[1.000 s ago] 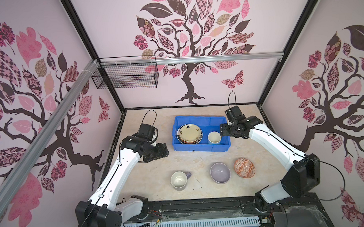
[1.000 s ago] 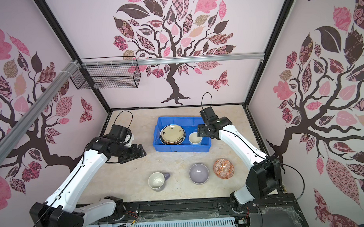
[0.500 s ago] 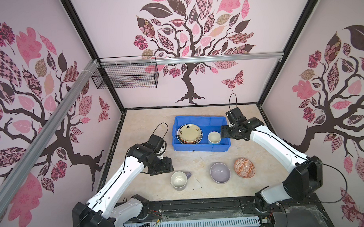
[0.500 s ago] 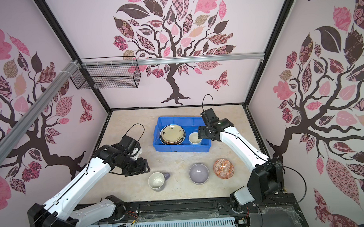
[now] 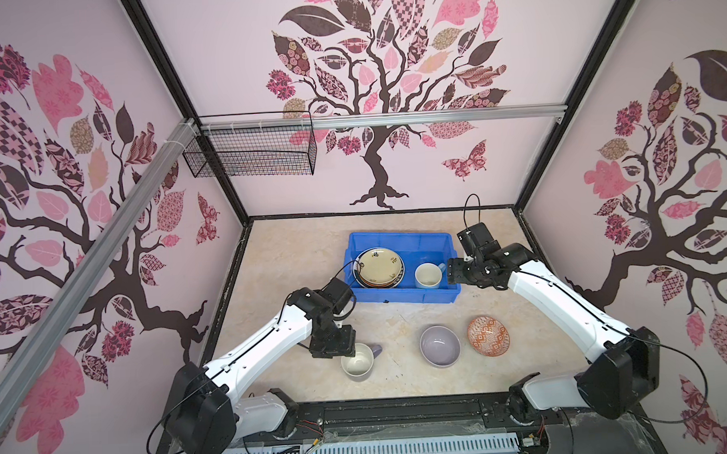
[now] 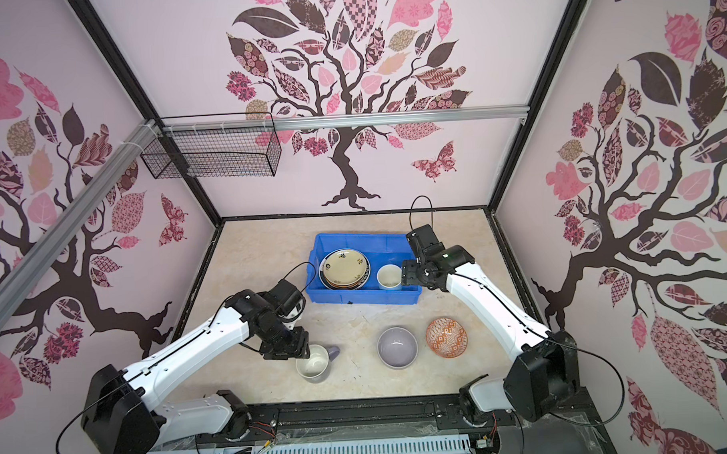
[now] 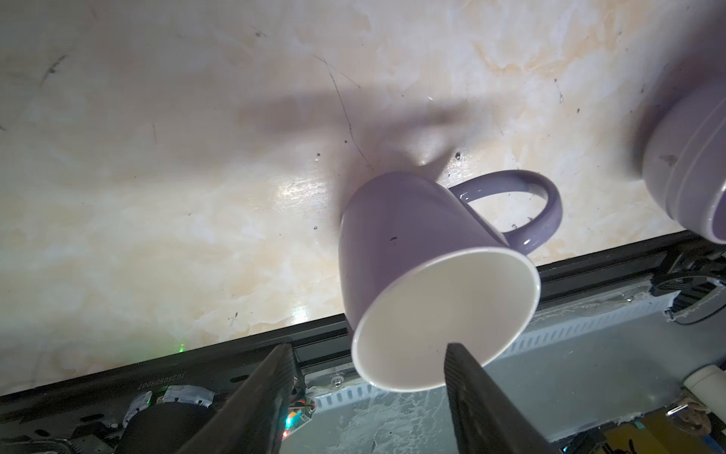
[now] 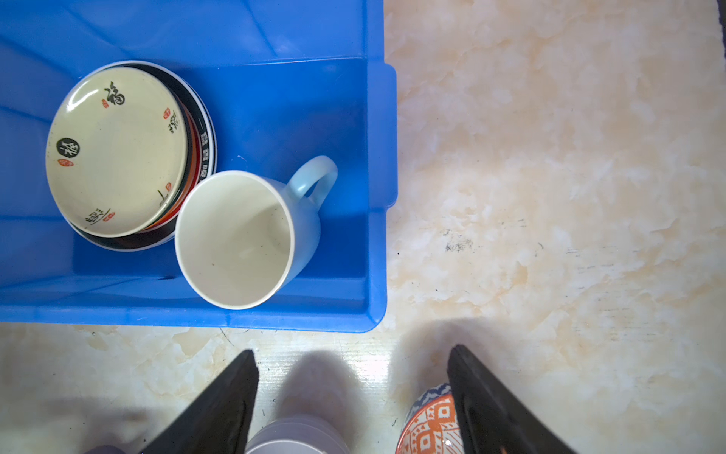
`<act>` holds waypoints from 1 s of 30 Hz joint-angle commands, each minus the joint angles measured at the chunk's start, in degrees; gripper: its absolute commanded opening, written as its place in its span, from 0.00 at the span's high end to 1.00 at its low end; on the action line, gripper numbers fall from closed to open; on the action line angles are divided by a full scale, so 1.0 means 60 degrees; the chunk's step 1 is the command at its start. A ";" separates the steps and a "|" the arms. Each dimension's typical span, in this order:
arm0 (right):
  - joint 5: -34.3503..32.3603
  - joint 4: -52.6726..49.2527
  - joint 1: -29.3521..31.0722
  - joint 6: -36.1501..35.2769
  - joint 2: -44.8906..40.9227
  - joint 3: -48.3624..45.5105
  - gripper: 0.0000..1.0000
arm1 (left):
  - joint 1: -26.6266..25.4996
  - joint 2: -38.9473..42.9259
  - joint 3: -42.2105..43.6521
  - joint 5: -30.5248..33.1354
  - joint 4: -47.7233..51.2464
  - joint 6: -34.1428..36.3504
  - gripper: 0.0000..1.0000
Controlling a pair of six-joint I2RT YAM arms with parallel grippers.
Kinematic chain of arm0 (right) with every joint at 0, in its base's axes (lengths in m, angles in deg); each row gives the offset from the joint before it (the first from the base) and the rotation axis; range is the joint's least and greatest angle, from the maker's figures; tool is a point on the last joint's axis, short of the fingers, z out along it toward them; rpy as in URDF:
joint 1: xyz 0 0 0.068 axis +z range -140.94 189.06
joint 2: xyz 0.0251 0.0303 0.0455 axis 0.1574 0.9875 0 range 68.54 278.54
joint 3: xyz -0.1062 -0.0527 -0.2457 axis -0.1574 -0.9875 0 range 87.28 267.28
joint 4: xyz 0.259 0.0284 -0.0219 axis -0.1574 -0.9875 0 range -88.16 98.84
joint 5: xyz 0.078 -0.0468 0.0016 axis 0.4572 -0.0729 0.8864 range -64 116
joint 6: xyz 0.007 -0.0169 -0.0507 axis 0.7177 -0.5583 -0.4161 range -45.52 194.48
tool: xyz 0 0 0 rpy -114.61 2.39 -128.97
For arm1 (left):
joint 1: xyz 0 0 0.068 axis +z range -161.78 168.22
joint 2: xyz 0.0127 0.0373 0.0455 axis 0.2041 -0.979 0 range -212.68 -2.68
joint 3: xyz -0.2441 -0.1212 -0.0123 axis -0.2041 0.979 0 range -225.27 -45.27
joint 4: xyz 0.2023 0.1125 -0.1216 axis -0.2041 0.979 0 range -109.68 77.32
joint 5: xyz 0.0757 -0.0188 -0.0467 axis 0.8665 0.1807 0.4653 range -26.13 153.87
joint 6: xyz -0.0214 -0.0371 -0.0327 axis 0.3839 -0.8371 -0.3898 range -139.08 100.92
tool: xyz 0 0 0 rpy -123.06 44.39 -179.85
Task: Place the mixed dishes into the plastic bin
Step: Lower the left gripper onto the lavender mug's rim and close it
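Left to right, then. The big change is on the left. A second ago the left gripper [image 7: 367,350] was parked by the left wall of the plastic bin [image 5: 399,236]. Now it's found down at the front of the table [image 5: 292,247], right over the lavender mug [image 5: 358,361]. The mug is seen upright on the table, well apart from the bin, handle pointed away from the arm. The fingers have been narrowed a bit but are still apart. In the left wrist view one finger [image 7: 463,377] is poked inside the mug's mouth and the other is kept outside the wall with a gap showing, so nothing is clamped yet. This is read as a rim pinch being set up, with the mug probably next to be carried over.

In the bin, nothing is changed. The stack of plates [image 5: 379,267] is sat in the left half and the light-blue mug [image 5: 428,274] is stood upright just beside it.

The right gripper [image 8: 351,353] is barely shifted, held by the bin's right wall with its fingers spread wide and nothing between them.

The lavender bowl [image 5: 439,346] and patterned bowl [image 5: 488,335] are still left out on the table, so three pieces remain to be binned.
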 commanded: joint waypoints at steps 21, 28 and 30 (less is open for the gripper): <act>0.0230 0.0056 -0.0924 -0.0410 -0.0199 0.0062 0.20 | -0.0090 -0.2359 -0.1777 0.0463 0.0083 0.0640 0.95; 0.0471 0.0567 -0.1508 -0.0335 0.0591 0.0445 0.21 | 0.0003 -0.3066 -0.3909 0.1308 0.1135 0.1027 0.98; 0.0560 0.0674 -0.1641 -0.0253 0.1035 0.0648 0.23 | 0.0098 -0.3274 -0.4521 0.1412 0.1316 0.1133 0.98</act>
